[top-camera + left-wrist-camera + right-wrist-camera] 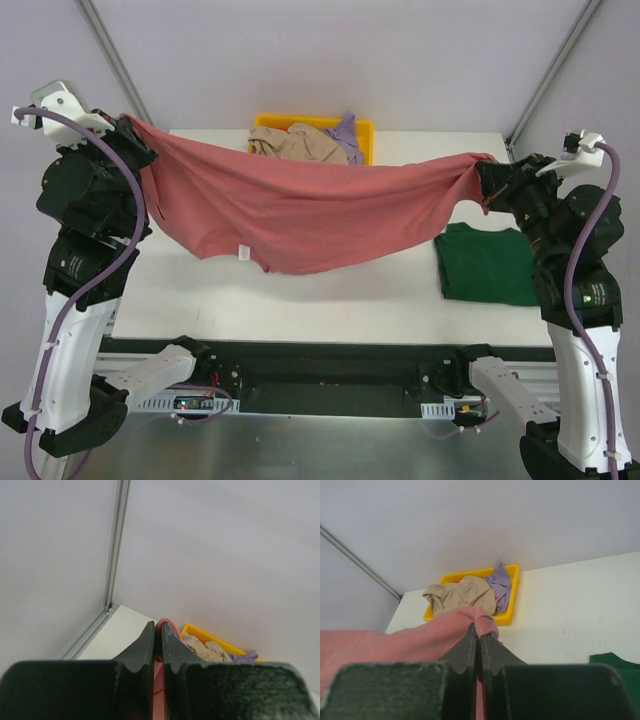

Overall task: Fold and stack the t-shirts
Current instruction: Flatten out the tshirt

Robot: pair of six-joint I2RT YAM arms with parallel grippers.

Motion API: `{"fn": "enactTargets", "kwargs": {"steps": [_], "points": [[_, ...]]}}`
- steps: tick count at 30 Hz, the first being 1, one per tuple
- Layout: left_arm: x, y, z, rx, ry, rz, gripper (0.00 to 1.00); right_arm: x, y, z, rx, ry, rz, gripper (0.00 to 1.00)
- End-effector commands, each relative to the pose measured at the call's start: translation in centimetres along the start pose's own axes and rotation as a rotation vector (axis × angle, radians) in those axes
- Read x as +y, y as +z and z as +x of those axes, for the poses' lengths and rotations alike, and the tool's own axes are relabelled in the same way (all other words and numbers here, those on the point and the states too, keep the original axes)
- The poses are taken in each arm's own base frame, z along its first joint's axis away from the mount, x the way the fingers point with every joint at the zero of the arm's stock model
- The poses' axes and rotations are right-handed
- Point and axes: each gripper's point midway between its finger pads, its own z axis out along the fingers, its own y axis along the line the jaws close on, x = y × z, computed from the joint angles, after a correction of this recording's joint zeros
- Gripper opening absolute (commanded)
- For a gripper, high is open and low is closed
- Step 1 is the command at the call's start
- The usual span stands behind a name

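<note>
The rose-red t-shirt (300, 205) hangs stretched in the air between both arms, sagging in the middle above the table. My left gripper (128, 127) is shut on its left end, seen pinched between the jaws in the left wrist view (159, 630). My right gripper (487, 172) is shut on its right end, also in the right wrist view (480, 630). The dark green t-shirt (487, 263) lies folded flat on the table at the right. The beige t-shirt (298, 145) and the lavender t-shirt (347, 135) lie crumpled in the yellow tray.
The yellow tray (364, 128) stands at the table's far edge, partly behind the hanging shirt; it also shows in the right wrist view (512, 611). White table (330, 295) with grey walls and frame posts behind.
</note>
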Motion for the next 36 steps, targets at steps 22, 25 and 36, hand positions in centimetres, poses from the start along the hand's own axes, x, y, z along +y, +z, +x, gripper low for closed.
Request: {"fn": "enactTargets", "kwargs": {"steps": [22, 25, 36], "points": [[-8.5, 13.2, 6.8, 0.036, 0.249, -0.009, 0.00, -4.9, -0.2, 11.5, 0.223, 0.181, 0.152, 0.06], [-11.3, 17.8, 16.1, 0.187, 0.329, 0.015, 0.00, -10.1, 2.0, 17.2, 0.337, 0.174, 0.370, 0.07], [-11.3, 18.0, 30.8, 0.535, 0.443, 0.017, 0.99, -16.6, 3.8, 23.7, 0.589, 0.042, 0.564, 0.84]]}}
